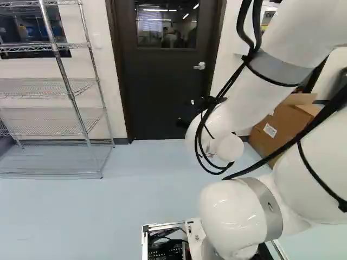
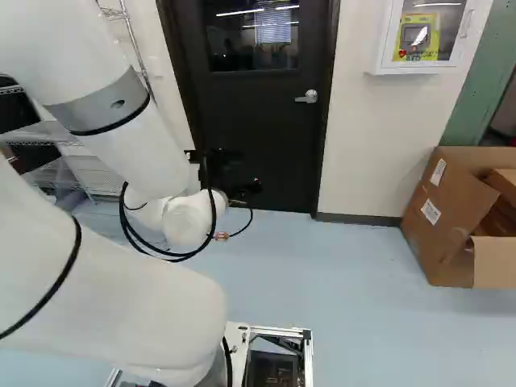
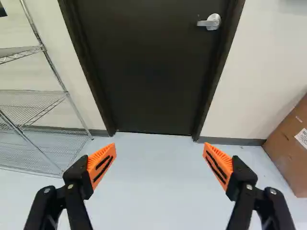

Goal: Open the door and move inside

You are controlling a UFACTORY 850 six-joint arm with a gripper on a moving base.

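One wire rack (image 1: 70,91) (box (image 2: 443,230) opposite)

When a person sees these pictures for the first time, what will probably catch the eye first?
Most likely the white arm, which fills much of both base views. Then comes the dark, closed door ahead, with its silver handle. In the wrist view, the orange pads of the open fingers stand out against the pale floor.

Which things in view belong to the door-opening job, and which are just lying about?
For the job:
- closed door
- door handle
- gripper, fingers open

Just around:
- wire shelf unit
- cardboard box
- white wall cabinet
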